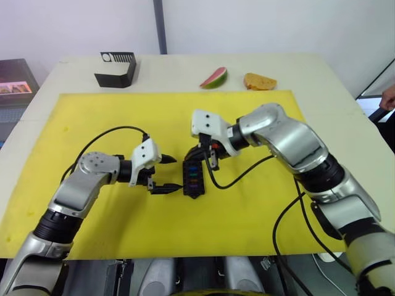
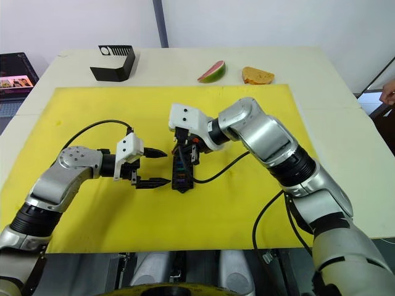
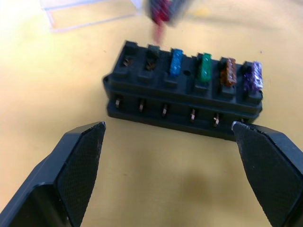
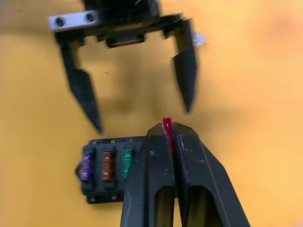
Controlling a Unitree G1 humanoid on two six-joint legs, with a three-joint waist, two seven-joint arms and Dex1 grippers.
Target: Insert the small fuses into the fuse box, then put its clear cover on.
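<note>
On the yellow mat [image 1: 92, 123], the left gripper [image 1: 165, 174] waits with fingers spread just beside the fuse box [image 1: 192, 177], which holds blue, green, orange and purple fuses. Above the box, the right gripper [image 4: 170, 135] pinches a red fuse [image 4: 166, 126].

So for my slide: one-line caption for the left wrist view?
Open left gripper faces the fuse box, four fuses seated, two slots empty.

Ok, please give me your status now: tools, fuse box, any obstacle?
Left tool open beside fuse box. Right tool shut on red fuse, above the box. Four fuses seated, two slots empty. Clear cover off, lying to the right of the box. No obstacle seen.
</note>
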